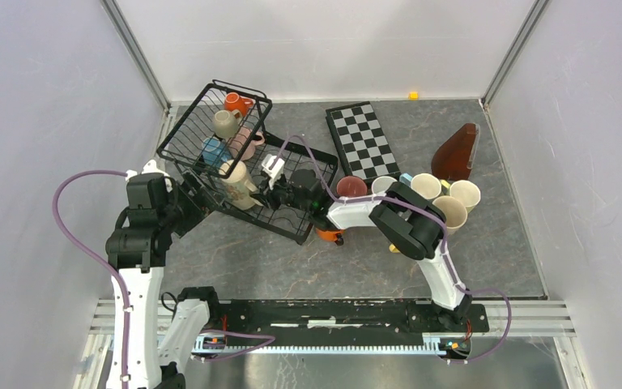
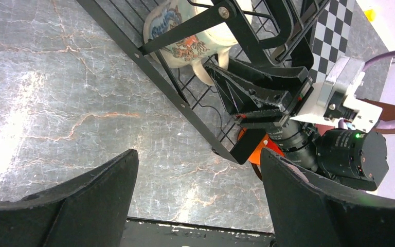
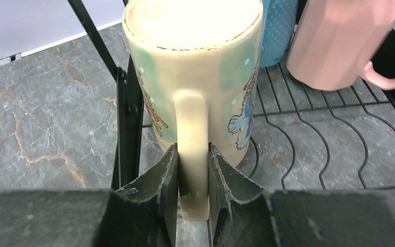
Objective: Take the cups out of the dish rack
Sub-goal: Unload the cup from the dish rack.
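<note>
Five cups, overhead: tall cream painted ceramic mug (image 1: 239, 185) sits with four others in the black wire dish rack (image 1: 182, 138); right gripper (image 1: 261, 188) reaches it.
Left wrist: left gripper (image 2: 198, 206) spread, empty, beside rack.
Right wrist: jaws pinch mug's handle (image 3: 191, 134), likely for lifting.

Nothing legible in any view. Closest to writing: printed decoration on the cream mug (image 3: 193, 77), with orange marks running down its left side in the right wrist view, possibly lettering but seen edge-on and too skewed to make out. On its right side, part of a blue figure. Same mug from the left wrist view (image 2: 182, 33): blue and red drawing, no words to read there. From above (image 1: 237, 185), too small to tell.
</note>
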